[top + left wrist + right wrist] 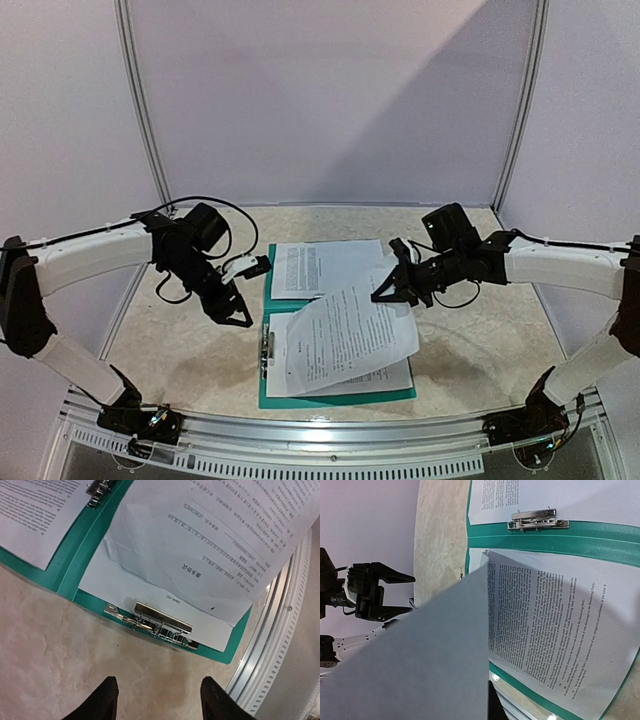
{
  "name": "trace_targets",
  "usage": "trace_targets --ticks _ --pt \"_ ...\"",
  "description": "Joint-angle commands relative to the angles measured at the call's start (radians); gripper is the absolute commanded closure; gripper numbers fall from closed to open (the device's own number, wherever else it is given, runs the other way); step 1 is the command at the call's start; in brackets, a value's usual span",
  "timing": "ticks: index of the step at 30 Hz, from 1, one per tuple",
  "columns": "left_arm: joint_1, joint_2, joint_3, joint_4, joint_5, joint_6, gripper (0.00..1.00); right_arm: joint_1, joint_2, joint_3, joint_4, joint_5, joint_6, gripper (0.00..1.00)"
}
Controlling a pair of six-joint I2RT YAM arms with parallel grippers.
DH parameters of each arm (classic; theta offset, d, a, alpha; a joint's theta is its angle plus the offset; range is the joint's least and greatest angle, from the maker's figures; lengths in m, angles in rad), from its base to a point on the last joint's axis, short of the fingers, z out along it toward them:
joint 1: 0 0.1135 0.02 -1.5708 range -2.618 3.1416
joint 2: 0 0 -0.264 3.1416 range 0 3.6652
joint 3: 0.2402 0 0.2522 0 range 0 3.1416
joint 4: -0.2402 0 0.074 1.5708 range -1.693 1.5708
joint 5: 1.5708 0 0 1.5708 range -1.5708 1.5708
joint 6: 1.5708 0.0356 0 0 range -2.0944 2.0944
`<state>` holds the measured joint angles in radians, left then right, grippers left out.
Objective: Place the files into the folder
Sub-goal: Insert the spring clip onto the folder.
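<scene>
The teal folder (266, 300) lies open on the table, with printed files clipped in both halves (322, 266). My right gripper (386, 291) is shut on the far corner of one loose file sheet (345, 330) and holds it tilted above the near half. In the right wrist view the sheet's grey underside (420, 655) hides most of my jaws; one dark finger (501, 711) shows under its edge. My left gripper (240, 317) is open and empty, hovering over bare table just left of the folder's metal clip (161, 620). It also shows in its own wrist view (160, 700).
A second metal clip (537, 519) sits on the folder's far half. The metal rail of the table's near edge (280, 630) runs close to the folder's corner. White booth walls enclose the table at the back and sides.
</scene>
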<state>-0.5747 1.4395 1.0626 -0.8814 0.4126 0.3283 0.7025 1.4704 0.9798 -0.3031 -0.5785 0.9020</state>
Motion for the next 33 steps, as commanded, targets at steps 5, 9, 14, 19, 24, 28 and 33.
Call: trace_targets --ticks 5,9,14,19,24,28,33 --pt "0.05 0.215 0.003 0.029 0.177 -0.105 0.51 -0.016 0.06 -0.103 0.209 -0.016 0.074 1.0" --pt "0.059 0.228 -0.014 0.049 0.175 -0.105 0.52 -0.015 0.127 -0.099 0.247 -0.021 0.07 1.0" --pt "0.065 0.258 -0.015 0.048 0.188 -0.102 0.52 -0.016 0.169 -0.111 0.318 -0.031 0.098 1.0" --pt "0.068 0.276 -0.006 0.039 0.199 -0.097 0.52 -0.017 0.198 -0.129 0.378 -0.044 0.125 1.0" --pt "0.071 0.258 -0.006 0.043 0.191 -0.095 0.52 -0.015 0.209 -0.137 0.392 -0.06 0.133 1.0" --pt "0.073 0.254 -0.005 0.043 0.19 -0.093 0.52 -0.016 0.207 -0.121 0.337 -0.061 0.099 1.0" --pt "0.073 0.255 -0.004 0.043 0.186 -0.089 0.52 -0.015 0.184 -0.109 0.266 -0.051 0.056 1.0"
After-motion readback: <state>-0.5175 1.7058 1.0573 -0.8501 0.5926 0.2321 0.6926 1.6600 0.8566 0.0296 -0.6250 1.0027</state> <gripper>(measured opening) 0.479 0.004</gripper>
